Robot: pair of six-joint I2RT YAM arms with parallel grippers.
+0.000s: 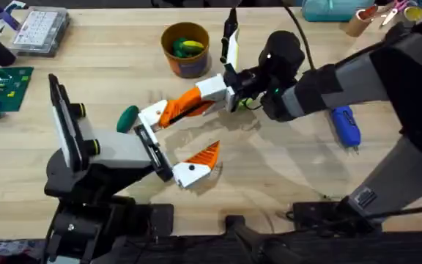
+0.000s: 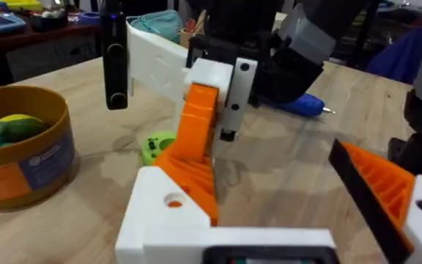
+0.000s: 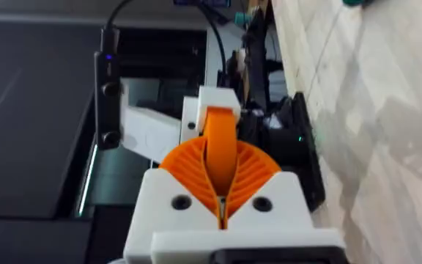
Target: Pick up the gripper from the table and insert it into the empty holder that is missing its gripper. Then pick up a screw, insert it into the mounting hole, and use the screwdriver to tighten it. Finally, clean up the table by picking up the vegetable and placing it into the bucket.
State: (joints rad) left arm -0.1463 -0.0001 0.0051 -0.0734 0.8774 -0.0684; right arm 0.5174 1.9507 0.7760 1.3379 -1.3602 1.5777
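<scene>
Insertion was the step in hand, we judged. At centre frame overhead, our right gripper point(image 1: 222, 94) was clamped on the gripper point(image 1: 184, 105), its tip at the holder point(image 1: 152, 114). Our left gripper point(image 1: 176, 155) stood open. Next, we reckoned, came seating it squarely.

right claw point(image 3: 222, 209) clamped, left claw point(image 1: 185, 150) spread
</scene>
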